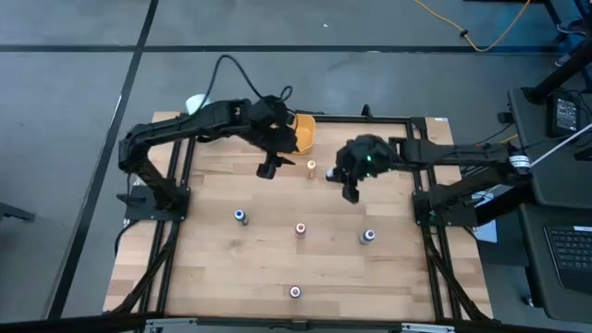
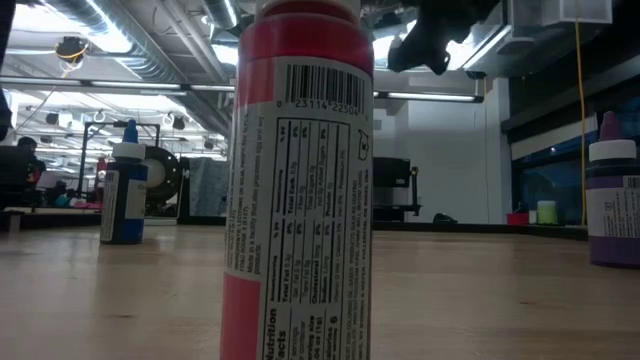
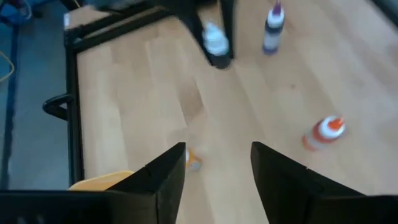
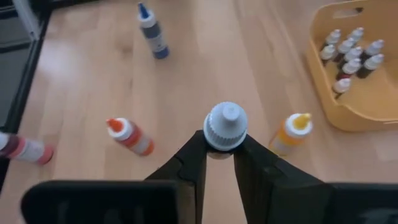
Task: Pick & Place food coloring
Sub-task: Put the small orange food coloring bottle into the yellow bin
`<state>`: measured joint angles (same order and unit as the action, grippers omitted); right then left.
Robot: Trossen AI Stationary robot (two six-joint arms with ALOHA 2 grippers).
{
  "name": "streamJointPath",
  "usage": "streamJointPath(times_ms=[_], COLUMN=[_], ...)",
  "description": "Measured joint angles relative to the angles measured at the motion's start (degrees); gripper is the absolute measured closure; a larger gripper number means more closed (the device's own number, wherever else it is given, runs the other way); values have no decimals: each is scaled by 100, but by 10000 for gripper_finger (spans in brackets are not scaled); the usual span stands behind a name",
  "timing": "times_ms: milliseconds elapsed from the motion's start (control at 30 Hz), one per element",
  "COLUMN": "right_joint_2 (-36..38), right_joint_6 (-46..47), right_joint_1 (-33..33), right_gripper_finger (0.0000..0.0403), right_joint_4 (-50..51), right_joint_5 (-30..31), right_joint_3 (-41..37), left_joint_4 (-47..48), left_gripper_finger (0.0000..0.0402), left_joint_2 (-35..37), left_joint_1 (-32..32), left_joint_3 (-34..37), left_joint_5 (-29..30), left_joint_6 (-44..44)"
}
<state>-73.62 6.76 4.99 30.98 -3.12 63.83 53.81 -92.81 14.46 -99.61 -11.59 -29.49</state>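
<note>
We look down on a light wooden table (image 1: pixel 277 268) with a black frame, standing on a grey floor crossed by dark lines. In the high view the right gripper (image 1: pixel 351 192) hangs over the upper middle of the table, right of centre, and it is clenched on a white-capped bottle (image 4: pixel 225 127); the right wrist view shows the ribbed cap squeezed between the two dark fingers. The left gripper (image 1: pixel 267 170) is left of it, near the yellow-orange bin (image 1: pixel 304 132) at the table's upper edge, and its fingers (image 3: pixel 163 180) stand apart with nothing between them.

The bin holds several small bottles (image 4: pixel 352 57) with pale caps. Loose on the wood in the high view are an orange-capped bottle (image 1: pixel 311 167) between the two grippers, a blue one (image 1: pixel 240 216) at the left, a red one (image 1: pixel 301 228) in the middle, a purple one (image 1: pixel 369 236) at the right, and another red one (image 1: pixel 295 292) near the lower edge.

In the low view this red bottle (image 2: pixel 300 190) fills the centre, with its barcode label towards us. Behind it we see a large room with ceiling pipes (image 2: pixel 150 40) and strip lights (image 2: pixel 430 97). A yellow cable (image 1: pixel 481 32) lies on the floor at the upper right of the high view.
</note>
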Motion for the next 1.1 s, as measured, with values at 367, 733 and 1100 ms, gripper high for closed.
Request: streamJointPath(times_ms=[367,733,1100], right_joint_2=[-582,-1248,-1892], right_joint_6=[-846,-1610,-2218], right_joint_1=[646,807,802], right_gripper_finger=[329,328,327], right_joint_4=[136,195,704], right_joint_5=[-278,-456,-452], right_joint_3=[484,1212,2252], left_joint_4=[-868,-1082,-954], left_gripper_finger=[219,242,247], left_joint_2=[-368,-373,-373], left_joint_1=[28,28,24], left_joint_3=[-4,-7,-7], left_joint_5=[-101,-160,-7], left_joint_6=[-247,208,478])
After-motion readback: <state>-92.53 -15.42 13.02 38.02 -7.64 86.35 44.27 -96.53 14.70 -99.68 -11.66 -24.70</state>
